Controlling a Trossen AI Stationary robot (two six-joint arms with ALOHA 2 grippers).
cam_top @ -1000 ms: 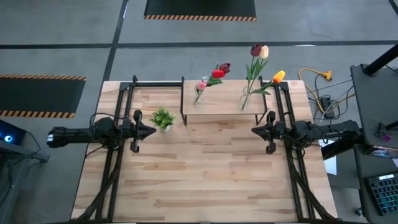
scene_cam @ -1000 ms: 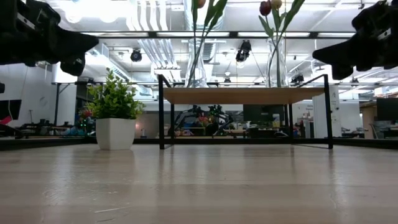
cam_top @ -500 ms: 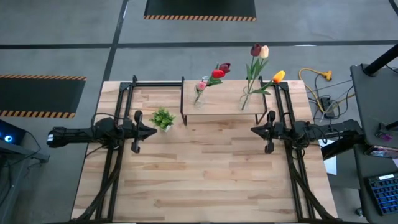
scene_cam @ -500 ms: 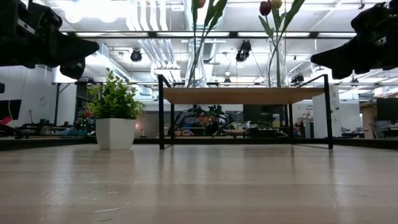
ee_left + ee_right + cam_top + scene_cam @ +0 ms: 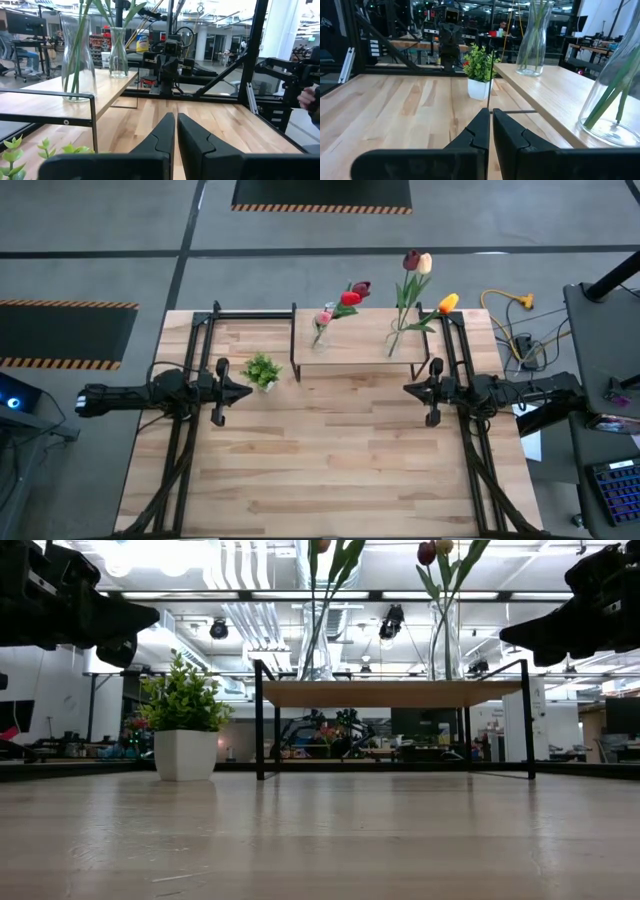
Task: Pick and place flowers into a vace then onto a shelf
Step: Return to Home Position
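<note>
Two vases [image 5: 320, 332] on shelf [image 5: 355, 358] hold flowers [image 5: 350, 297]; left claw [image 5: 245, 390], right claw [image 5: 408, 390] pinched narrow, empty.

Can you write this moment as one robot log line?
left gripper: shut, empty, over table, left side | right gripper: shut, empty, over table, right side | flowers: in two vases | vases: on shelf

The tabletop [image 5: 320, 460] in front of the shelf [image 5: 355, 352] is bare, and the gap under the shelf between its black legs [image 5: 259, 720] is open. On the shelf, two glass vases [image 5: 318, 640] of flowers [image 5: 350, 297] rise tall, and a potted plant [image 5: 262, 369] stands just beside its left end.
</note>
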